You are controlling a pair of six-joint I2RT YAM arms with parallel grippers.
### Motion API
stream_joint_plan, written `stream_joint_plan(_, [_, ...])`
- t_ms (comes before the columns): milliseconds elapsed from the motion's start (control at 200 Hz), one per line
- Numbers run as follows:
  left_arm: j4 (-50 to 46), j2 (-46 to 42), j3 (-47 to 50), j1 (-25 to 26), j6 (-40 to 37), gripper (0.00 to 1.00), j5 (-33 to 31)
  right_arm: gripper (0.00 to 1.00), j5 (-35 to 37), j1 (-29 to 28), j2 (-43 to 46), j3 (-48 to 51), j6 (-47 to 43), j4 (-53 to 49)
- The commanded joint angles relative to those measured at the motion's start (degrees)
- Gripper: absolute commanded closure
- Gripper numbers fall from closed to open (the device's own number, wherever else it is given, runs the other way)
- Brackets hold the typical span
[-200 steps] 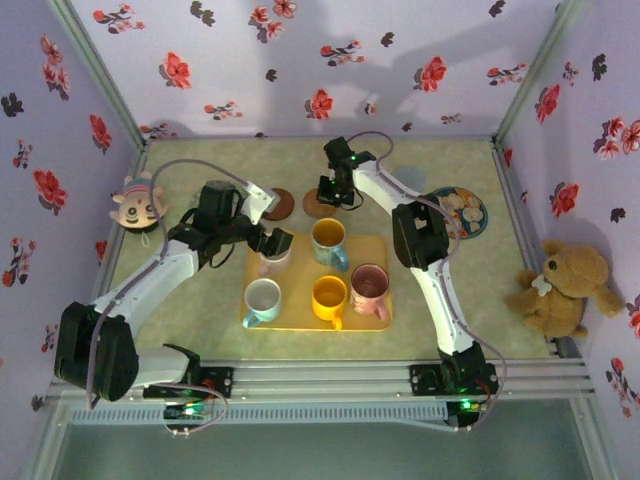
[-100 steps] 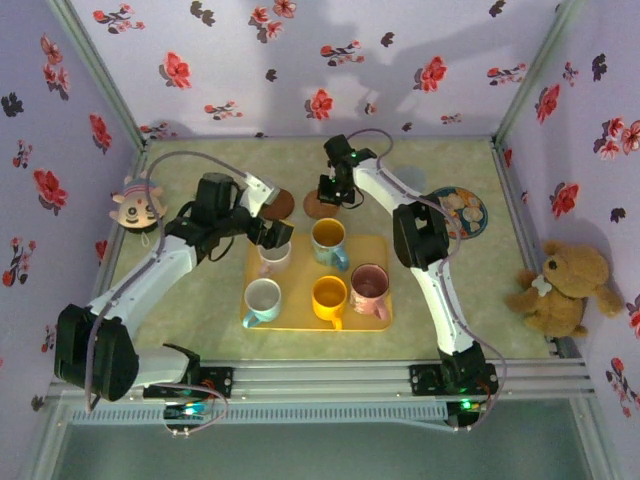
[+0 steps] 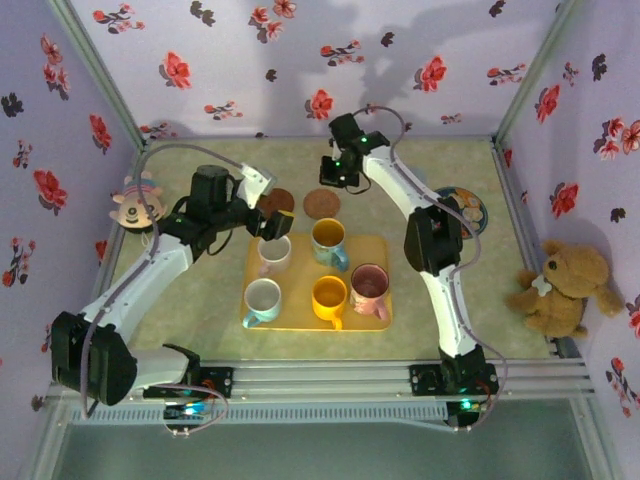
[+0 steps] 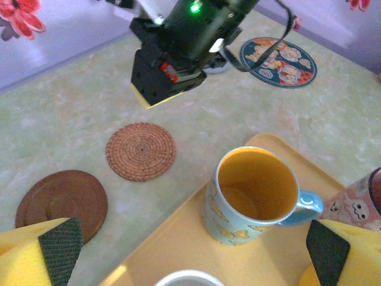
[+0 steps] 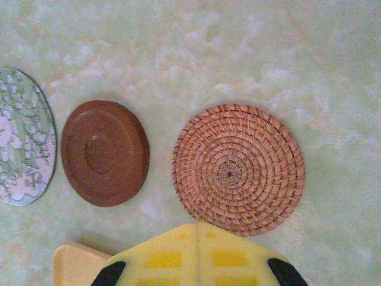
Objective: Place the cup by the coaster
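Top view, left pincer: fingers wide apart, empty, above the white cup at the far left of the tray.
Top view, right pincer: fingers together, holding nothing, above the table behind the woven coaster.
Left wrist view, blue cup: upright on the tray, near the woven coaster but apart from it.
Right wrist view, brown coaster: flat on the table, just beside the woven coaster.
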State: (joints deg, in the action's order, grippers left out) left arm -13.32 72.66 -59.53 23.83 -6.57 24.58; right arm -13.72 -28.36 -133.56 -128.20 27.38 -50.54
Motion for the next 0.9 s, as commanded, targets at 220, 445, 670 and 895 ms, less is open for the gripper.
stream_joint_plan(220, [3.6,-0.8,-4.4,1.1,5.3,0.0,-6.8,1.0,4.8,1.2,12.5,3.8,-2.8,-1.1])
stream_joint_plan(445, [6.8,0.8,-5.1,2.8,7.8,0.0,-8.1,1.0,6.8,2.9,20.9,13.4,-1.9,3.0])
stream_joint_plan(670, [7.1,5.0,-6.8,5.4,6.6,0.0,-8.6,1.0,9.5,7.2,28.8,26.5,-0.5,10.3])
stream_joint_plan(895, [9.7,9.0,-8.2,7.6,7.1,0.0,-9.5,1.0,13.3,11.9,31.5,33.7,-3.3,12.1])
